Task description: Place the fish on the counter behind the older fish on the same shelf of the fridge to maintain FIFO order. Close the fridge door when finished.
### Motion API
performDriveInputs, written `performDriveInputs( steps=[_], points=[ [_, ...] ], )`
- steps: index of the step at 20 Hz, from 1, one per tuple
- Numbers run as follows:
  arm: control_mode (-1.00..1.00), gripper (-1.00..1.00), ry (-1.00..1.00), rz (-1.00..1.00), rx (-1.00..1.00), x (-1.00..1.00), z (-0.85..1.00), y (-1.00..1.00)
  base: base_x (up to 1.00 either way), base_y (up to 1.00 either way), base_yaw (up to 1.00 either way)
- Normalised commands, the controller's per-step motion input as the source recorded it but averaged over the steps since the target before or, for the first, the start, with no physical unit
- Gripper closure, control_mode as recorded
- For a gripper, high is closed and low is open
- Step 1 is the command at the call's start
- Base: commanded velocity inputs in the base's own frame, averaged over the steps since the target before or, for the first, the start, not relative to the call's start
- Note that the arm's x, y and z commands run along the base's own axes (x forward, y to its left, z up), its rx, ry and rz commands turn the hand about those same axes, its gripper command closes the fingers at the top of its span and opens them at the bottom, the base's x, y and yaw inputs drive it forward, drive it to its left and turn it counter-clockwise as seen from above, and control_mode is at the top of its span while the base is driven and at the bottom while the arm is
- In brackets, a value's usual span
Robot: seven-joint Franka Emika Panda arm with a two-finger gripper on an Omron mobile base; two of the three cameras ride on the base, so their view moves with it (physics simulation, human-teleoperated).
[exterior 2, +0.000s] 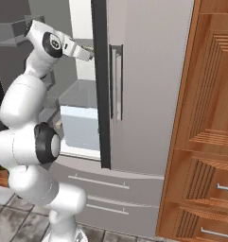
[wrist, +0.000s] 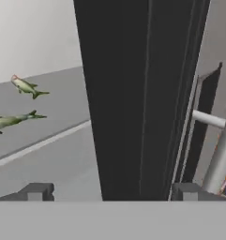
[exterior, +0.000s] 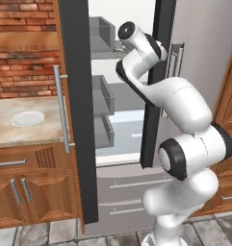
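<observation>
Two small olive-green fish lie on the grey shelf (wrist: 63,101) inside the fridge (exterior: 132,192). One fish (wrist: 27,87) rests farther back, near the white rear wall. The other fish (wrist: 13,120) lies in front of it, closer to the shelf edge. My gripper (wrist: 112,192) is open and holds nothing. It sits back from both fish, facing the black edge of the fridge's shut right door (wrist: 138,93). From the right base view the gripper (exterior 2: 89,51) is at the upper part of the fridge opening. The counter (exterior: 11,132) is left of the fridge.
The fridge's left door (exterior: 79,120) stands wide open, with grey bins (exterior: 103,93) on its inner side. A white plate (exterior: 27,118) sits on the counter. The right door's silver handle (exterior 2: 116,82) is close to the hand. Tall wooden cabinets (exterior 2: 205,142) stand on the right.
</observation>
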Motion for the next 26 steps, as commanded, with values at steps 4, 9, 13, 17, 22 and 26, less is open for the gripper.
performDriveInputs(
  steps=[4, 9, 13, 17, 22, 26],
  points=[
    [-1.00, -1.00, -0.52, 0.00, -0.11, -1.00, -0.21, -0.02, 0.00, 0.00, 0.00],
    [-1.00, -1.00, -0.30, -0.03, -0.01, -1.00, 0.06, -0.11, 0.00, 0.00, 0.00],
    [-1.00, -1.00, -0.18, -0.10, -0.03, -1.00, 0.30, -0.03, 0.00, 0.00, 0.00],
    [-1.00, -1.00, -0.14, -0.09, -0.06, -1.00, 0.12, 0.00, 0.00, 0.00, 0.00],
    [-1.00, -1.00, -0.11, -0.06, -0.08, -1.00, 0.00, 0.04, 0.00, 0.00, 0.00],
    [-1.00, -1.00, -0.09, -0.05, -0.10, -1.00, -0.09, 0.40, 0.00, 0.00, 0.00]
  ],
)
